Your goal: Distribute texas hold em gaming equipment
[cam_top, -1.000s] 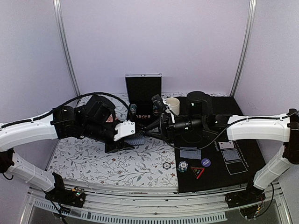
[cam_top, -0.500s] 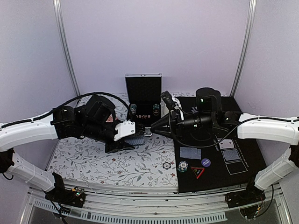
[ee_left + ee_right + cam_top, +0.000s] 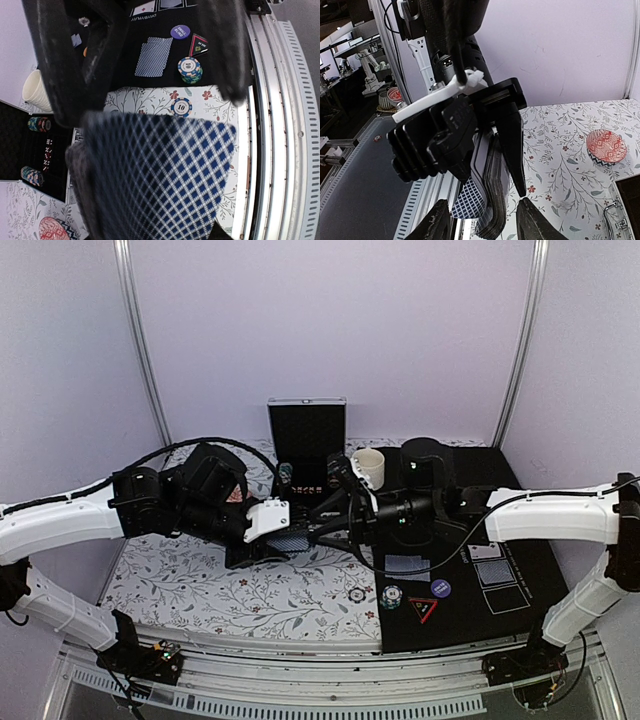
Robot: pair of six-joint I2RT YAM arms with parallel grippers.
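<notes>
My left gripper is shut on a deck of blue-checked playing cards and holds it above the floral cloth; the deck also shows edge-on in the right wrist view. My right gripper is open, with a finger on either side of the deck's end; in the top view it meets the left gripper. On the black mat lie two overlapping face-down cards, a chip stack, a purple disc and the triangle marker. One chip lies on the cloth.
An open black case with chip stacks stands at the back. A cream cup stands beside it, behind the right arm. More cards lie at the mat's right. A pink dish sits on the cloth.
The right arm lifted and swung right half a second ago, then came back. Its fingers now stand open at the deck. The left arm and deck have not moved.
</notes>
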